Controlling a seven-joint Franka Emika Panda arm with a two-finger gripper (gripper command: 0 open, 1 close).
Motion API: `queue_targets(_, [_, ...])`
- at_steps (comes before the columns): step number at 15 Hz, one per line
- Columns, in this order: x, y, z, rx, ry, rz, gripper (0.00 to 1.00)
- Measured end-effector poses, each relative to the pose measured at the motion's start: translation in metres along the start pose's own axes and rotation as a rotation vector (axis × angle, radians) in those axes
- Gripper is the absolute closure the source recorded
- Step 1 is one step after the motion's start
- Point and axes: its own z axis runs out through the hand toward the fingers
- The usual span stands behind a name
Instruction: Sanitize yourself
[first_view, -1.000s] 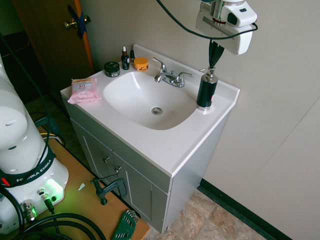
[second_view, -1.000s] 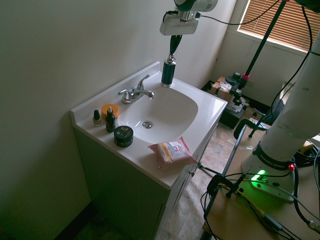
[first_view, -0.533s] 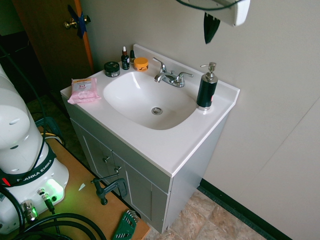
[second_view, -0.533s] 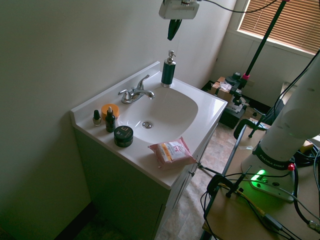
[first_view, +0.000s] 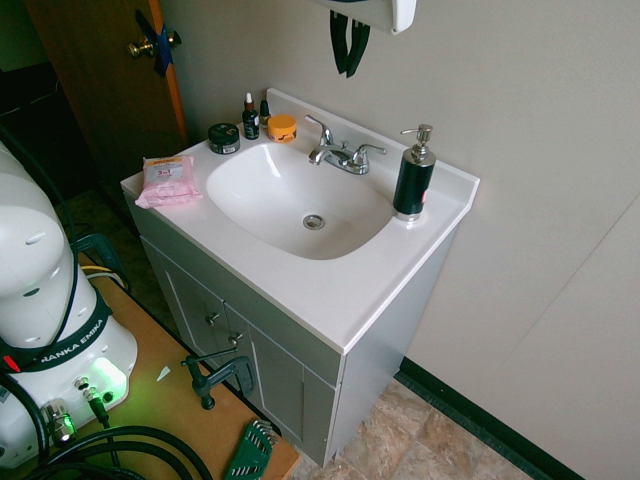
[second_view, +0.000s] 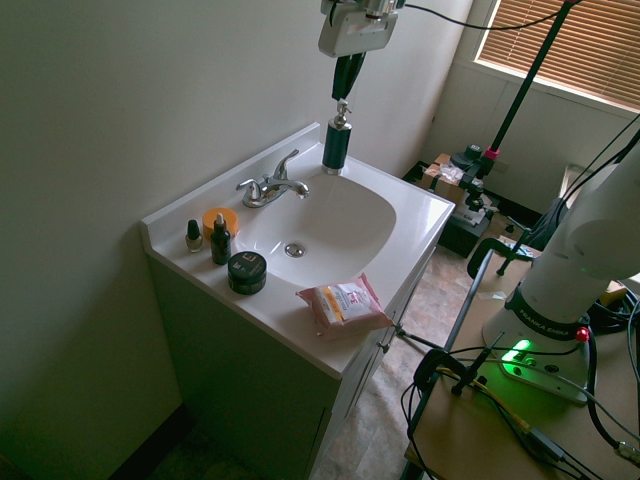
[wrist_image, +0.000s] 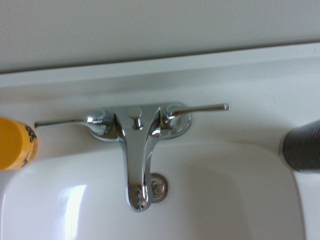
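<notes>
Gripper (first_view: 347, 72) slightly open, empty, above faucet (first_view: 341, 158); misjudged sideways approach could topple pump bottle (first_view: 413, 182).

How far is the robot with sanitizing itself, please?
Done: cannot be confirmed; no liquid is visible on the claw.
In hand: the claw is empty, slightly open, above the silver metal faucet.
Left: probably wetting and rubbing its fingers, if not yet done; the dark cylindrical pump bottle stands upright beside the sink.
</notes>
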Motion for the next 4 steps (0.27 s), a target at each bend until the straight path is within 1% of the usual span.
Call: queue_targets(4, [-0.027, 0.007, 0.024, -0.016, -0.010, -0.029, 0.00])
